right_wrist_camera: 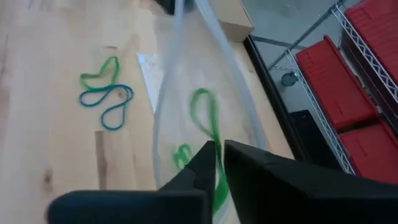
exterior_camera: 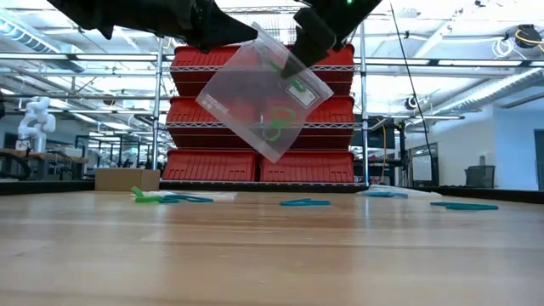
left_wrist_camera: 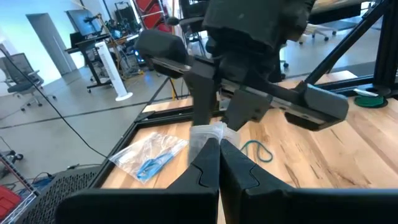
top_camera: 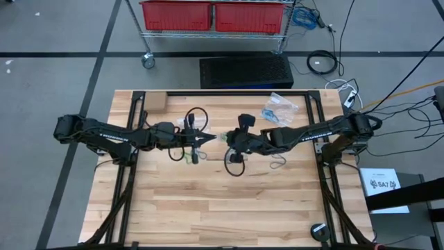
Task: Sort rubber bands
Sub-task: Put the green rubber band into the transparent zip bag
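Observation:
A clear plastic bag (exterior_camera: 255, 102) hangs tilted above the middle of the table, clear of the wood, with a green rubber band (exterior_camera: 276, 127) lying inside it. My left gripper (left_wrist_camera: 219, 152) is shut on the bag's upper edge. My right gripper (right_wrist_camera: 219, 155) faces it from the table's right at the bag's open mouth, shut on another green rubber band (right_wrist_camera: 208, 118). Loose green (right_wrist_camera: 102, 71) and blue (right_wrist_camera: 106, 102) bands lie flat on the wood near the left arm. More teal ones (exterior_camera: 302, 202) lie farther right. My left gripper pinches the bag's top edge (left_wrist_camera: 208, 132) between its two fingers. The fingers lie level and come from the table's left. The bag hangs below them, tilted and lifted clear. My right gripper has a green band's upper part (right_wrist_camera: 216, 171) between its two fingers. It slants down from the table's right. The band hangs below into the bag's open mouth (exterior_camera: 285, 72). Whether the fingers touch the bag I cannot tell.
A second clear bag (top_camera: 281, 107) holding blue bands lies flat at the far right of the table. A small cardboard box (top_camera: 154, 103) sits at the far left. Red bins on a wire rack (top_camera: 211, 15) stand beyond the far edge. The near half of the table shows bare wood.

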Motion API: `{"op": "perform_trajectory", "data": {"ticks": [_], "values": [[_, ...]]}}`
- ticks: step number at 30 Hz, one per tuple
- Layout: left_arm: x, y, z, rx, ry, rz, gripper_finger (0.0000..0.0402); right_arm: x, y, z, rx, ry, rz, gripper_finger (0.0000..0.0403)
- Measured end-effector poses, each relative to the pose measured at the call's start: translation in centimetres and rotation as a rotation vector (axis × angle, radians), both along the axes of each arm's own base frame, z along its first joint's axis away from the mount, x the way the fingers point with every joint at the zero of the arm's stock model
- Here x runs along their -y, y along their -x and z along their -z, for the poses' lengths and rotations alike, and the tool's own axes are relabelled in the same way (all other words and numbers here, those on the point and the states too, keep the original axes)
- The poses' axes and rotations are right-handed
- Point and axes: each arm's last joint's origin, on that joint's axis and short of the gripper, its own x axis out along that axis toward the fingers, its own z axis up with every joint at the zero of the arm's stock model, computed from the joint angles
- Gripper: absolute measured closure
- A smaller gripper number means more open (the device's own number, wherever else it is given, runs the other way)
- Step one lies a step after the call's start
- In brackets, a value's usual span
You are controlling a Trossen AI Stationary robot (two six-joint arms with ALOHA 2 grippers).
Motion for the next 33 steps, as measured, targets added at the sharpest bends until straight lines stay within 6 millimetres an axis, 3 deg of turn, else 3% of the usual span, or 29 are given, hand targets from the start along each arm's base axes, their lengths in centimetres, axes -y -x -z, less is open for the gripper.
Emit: {"op": "perform_trajectory", "data": {"ticks": [8, 12, 20, 25, 30, 33], "values": [[-0.3, 0.0, 0.1, -0.013, 0.0, -0.015, 0.0402, 0.0, 0.4, -0.7, 0.038, -0.037, 0.019, 0.0282], [-0.9, 0.1, 0.4, -0.04, 0.0, -0.053, 0.0401, -0.1, 0.4, -2.2, 0.064, -0.095, 0.009, 0.0238], [-1.8, 0.6, 0.9, -0.068, 0.016, -0.129, 0.0401, -0.2, 1.9, -4.7, -0.052, -0.102, -0.027, 0.0212], [-2.3, 2.3, 0.7, -0.037, 0.021, -0.166, 0.0402, 0.0, 2.5, -3.6, -0.159, -0.251, -0.093, 0.0217], [-2.5, 4.8, 0.0, 0.02, 0.02, -0.189, 0.0402, -0.3, 1.6, -0.9, -0.069, -0.374, -0.227, 0.0217], [-2.6, 6.5, -0.2, 0.056, 0.02, -0.215, 0.0402, -0.4, 0.6, 1.4, 0.025, -0.351, -0.271, 0.0218]]}}
